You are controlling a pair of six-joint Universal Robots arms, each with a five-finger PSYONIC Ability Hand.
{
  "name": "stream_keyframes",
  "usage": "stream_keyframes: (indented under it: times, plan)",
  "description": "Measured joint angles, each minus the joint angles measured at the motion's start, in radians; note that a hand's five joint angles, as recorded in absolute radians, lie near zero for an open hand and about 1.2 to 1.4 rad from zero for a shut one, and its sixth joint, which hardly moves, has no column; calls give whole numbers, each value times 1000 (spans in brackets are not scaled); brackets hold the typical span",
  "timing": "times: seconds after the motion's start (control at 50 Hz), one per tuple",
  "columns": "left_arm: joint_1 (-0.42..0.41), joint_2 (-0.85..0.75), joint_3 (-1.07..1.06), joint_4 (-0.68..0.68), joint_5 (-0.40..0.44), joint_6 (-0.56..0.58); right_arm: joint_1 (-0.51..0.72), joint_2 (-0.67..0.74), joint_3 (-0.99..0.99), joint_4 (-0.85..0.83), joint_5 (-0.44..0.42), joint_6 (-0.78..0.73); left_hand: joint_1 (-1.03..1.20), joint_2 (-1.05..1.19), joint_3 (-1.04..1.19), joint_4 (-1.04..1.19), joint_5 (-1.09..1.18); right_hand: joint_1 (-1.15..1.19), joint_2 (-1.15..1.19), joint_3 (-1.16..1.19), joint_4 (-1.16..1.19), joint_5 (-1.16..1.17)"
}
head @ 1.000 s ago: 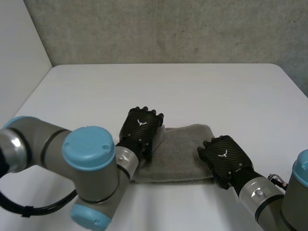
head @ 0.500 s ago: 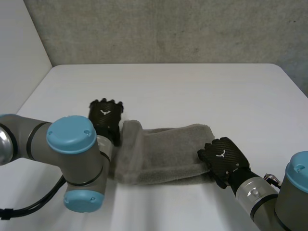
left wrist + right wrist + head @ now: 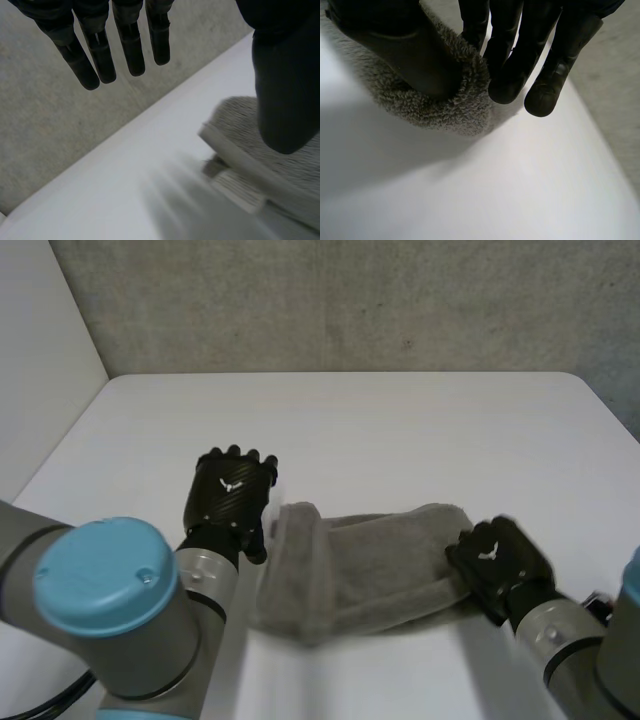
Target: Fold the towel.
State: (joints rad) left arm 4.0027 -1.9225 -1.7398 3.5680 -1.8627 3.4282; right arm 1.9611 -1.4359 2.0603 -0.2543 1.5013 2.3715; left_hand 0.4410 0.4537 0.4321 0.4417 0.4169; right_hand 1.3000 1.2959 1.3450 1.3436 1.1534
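Grey towel [image 3: 375, 565] lies bunched near the table's [image 3: 400, 430] front edge, its left end rolled up into a ridge. Right hand [image 3: 500, 558] pinches the towel's right end between thumb and curled fingers. Left hand [image 3: 232, 495] hovers beside the left end, fingers straight and spread, gripping nothing, thumb over the cloth.

We look down on the counter [image 3: 400, 420] from behind, and both wrist cameras sit close to the shared towel [image 3: 370, 565].
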Motion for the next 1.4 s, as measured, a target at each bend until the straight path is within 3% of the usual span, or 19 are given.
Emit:
stream_keyframes:
  times: [0.12, 0.24, 0.42, 0.54, 0.58, 0.68, 0.72, 0.78, 0.92, 1.02, 1.18, 1.4]
  plan:
    - [27, 102, -37, 0, 0, 2, 11, -96, -64, 24, 39, -100, -13, -11, -15, -12, -17, 5, 0, 0, 0, 0]
    - [133, 203, -62, 0, 22, -3, 157, -93, -190, 44, 32, -131, -24, -25, -27, -23, -30, 9, 0, 0, 0, 0]
    - [252, 258, -78, -17, 95, -101, 530, 179, -385, 46, 25, -168, -24, -25, -28, -23, -30, 9, 14, 0, 0, 0]
    - [277, 252, -91, -35, 107, -173, 619, 304, -418, 50, 23, -181, -24, -25, -28, -23, -30, 9, 14, 0, 0, 0]
    - [278, 249, -94, -37, 109, -181, 621, 315, -413, 50, 22, -180, -24, -26, -28, -23, -31, -81, -62, -80, -80, -81]
    - [269, 245, -97, -39, 125, -187, 589, 250, -368, 38, 24, -151, -27, -25, -29, -23, -32, -870, -877, -886, -872, -909]
    - [264, 247, -94, -38, 135, -187, 567, 204, -350, 29, 25, -129, -29, -29, -31, -27, -35, -999, -1013, -1048, -1047, -1072]
    - [254, 250, -88, -37, 153, -187, 533, 143, -329, 19, 25, -89, -37, -41, -38, -35, -41, -1057, -1054, -1105, -1092, -1093]
    - [188, 256, -65, -33, 187, -219, 395, -6, -305, 27, 30, 157, -70, -85, -73, -67, -74, -1068, -1054, -1105, -1092, -1093]
    - [152, 251, -57, -34, 192, -280, 295, -35, -303, 106, 26, 309, -84, -102, -87, -82, -88, -1068, -1054, -1105, -1092, -1093]
    - [96, 169, -59, -77, 215, -378, 190, 4, -302, 204, -32, 445, -128, -151, -134, -134, -136, -1068, -1054, -1105, -1092, -1093]
    - [30, -62, -23, -156, 274, -374, 158, 193, -289, 210, -125, 526, -147, -166, -153, -150, -155, -1068, -1054, -1105, -1092, -1093]
